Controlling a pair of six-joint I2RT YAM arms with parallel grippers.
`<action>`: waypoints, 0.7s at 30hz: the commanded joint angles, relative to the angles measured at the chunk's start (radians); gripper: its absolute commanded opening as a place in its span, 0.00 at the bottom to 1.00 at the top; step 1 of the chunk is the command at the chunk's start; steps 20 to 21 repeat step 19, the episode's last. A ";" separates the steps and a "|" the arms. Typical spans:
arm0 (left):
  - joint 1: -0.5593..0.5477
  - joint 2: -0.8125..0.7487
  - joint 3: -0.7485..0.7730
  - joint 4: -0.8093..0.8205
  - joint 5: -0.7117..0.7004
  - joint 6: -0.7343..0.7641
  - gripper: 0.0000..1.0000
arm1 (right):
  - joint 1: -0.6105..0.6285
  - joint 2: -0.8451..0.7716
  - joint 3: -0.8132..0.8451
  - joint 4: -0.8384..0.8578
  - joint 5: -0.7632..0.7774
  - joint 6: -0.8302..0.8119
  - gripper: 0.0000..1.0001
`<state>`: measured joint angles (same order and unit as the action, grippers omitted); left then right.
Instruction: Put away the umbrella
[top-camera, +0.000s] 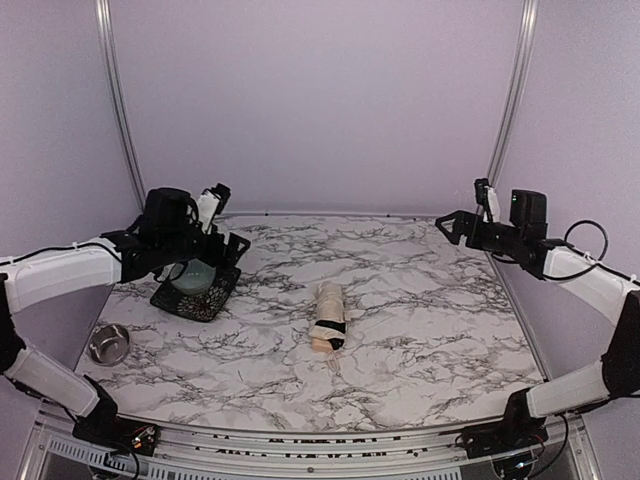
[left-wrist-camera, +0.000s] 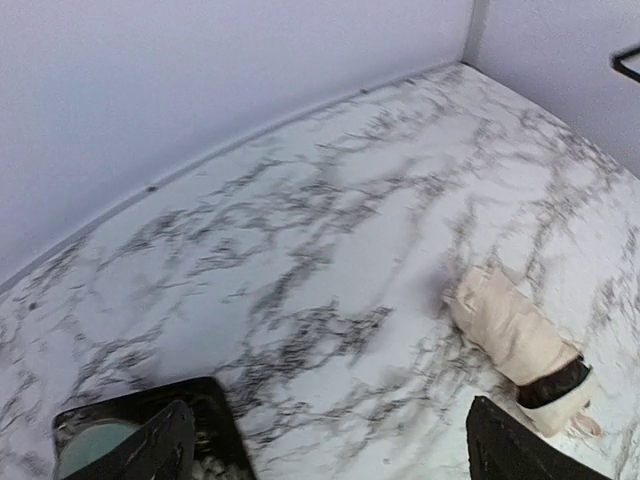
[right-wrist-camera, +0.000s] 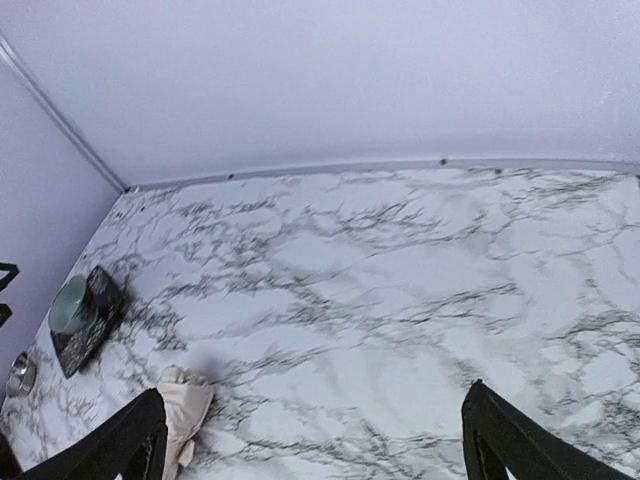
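Note:
The umbrella lies folded and rolled in the middle of the marble table, cream-beige fabric wrapped by a black strap near its near end. It also shows at the right of the left wrist view and at the lower left of the right wrist view. My left gripper hovers at the back left, above a black tray, open and empty. My right gripper hovers at the back right, open and empty. Both are well away from the umbrella.
A black tray with a pale green bowl sits at the left, partly under my left gripper. A small metal cup stands near the front left edge. Walls close in the back and sides.

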<state>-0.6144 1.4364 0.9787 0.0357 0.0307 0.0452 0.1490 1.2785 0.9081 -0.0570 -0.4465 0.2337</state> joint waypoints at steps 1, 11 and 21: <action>0.187 -0.178 -0.097 0.046 -0.184 -0.059 0.99 | -0.212 -0.032 -0.074 0.124 -0.113 0.049 1.00; 0.476 -0.319 -0.383 0.292 -0.506 -0.125 0.99 | -0.334 -0.044 -0.310 0.383 0.190 0.018 1.00; 0.522 -0.306 -0.642 0.615 -0.498 -0.123 0.99 | -0.336 -0.029 -0.531 0.686 0.443 0.012 1.00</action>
